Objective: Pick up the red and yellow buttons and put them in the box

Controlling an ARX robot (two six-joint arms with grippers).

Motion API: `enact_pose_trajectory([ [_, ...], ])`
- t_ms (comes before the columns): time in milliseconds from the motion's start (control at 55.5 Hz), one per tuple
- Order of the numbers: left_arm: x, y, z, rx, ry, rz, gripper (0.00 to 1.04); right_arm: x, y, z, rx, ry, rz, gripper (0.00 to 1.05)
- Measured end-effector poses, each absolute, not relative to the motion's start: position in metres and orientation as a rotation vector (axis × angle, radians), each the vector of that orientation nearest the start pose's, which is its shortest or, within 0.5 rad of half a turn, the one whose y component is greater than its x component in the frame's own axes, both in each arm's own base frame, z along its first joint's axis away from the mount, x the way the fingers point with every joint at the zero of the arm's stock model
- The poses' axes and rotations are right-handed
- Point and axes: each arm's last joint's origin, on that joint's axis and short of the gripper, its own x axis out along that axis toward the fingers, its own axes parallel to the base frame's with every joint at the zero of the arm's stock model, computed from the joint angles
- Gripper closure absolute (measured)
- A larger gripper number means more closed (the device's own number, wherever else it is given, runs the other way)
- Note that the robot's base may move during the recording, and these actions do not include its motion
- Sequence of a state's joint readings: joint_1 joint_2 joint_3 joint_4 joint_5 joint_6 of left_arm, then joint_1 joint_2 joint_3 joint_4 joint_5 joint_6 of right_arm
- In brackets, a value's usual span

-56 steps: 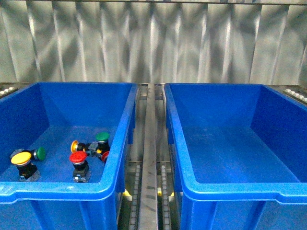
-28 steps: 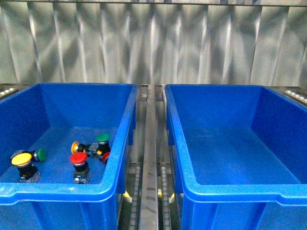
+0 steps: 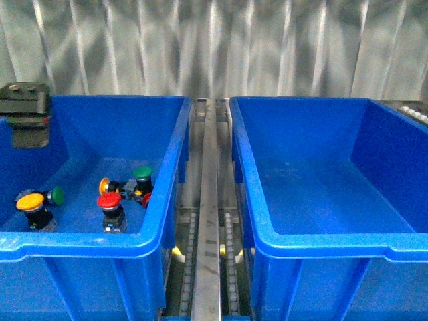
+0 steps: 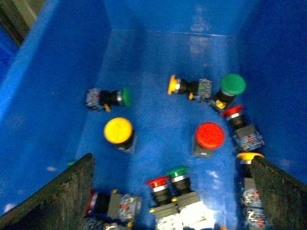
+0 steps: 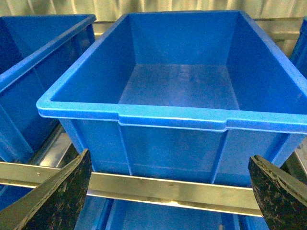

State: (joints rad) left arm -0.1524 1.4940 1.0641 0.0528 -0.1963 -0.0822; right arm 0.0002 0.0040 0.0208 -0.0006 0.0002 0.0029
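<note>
Left gripper point(image 4: 170, 165) spread wide, unladen, over left bin point(image 3: 167, 167). Yellow button point(image 4: 118, 130) upright near bin's left wall: cap to be straddled squarely, green neighbour point(image 4: 125, 96) avoided. Red button point(image 4: 209, 135) mid-floor. Right box point(image 3: 301, 147) unfilled; right gripper point(image 5: 168, 191) spread, unladen.

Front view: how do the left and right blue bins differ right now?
The left bin holds red buttons, yellow buttons and green buttons; the right bin shows only bare floor. The left gripper hangs over the left bin, jaws open; the right gripper sits outside the right bin, facing its near wall. Both are blue, same shape, side by side across a metal rail.
</note>
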Motion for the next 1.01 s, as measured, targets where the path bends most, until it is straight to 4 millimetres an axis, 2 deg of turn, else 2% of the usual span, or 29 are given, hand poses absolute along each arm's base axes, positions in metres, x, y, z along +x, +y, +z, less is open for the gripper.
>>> enact_pose_trajectory([
  [198, 0.372, -0.077, 0.271, 0.027, 0.472, 0.035, 0.08, 0.097, 0.000, 0.170, 0.003, -0.016, 0.000, 0.07],
  [432, 0.407, -0.094, 0.231, 0.081, 0.563, 0.104, 0.08, 0.097, 0.000, 0.170, 0.003, -0.016, 0.000, 0.07],
  [558, 0.415, -0.096, 0.220, 0.071, 0.587, 0.120, 0.08, 0.097, 0.000, 0.170, 0.002, -0.016, 0.000, 0.07],
  [1009, 0.435, -0.093, 0.202, 0.018, 0.613, 0.142, 0.08, 0.097, 0.000, 0.170, 0.003, -0.016, 0.000, 0.07],
])
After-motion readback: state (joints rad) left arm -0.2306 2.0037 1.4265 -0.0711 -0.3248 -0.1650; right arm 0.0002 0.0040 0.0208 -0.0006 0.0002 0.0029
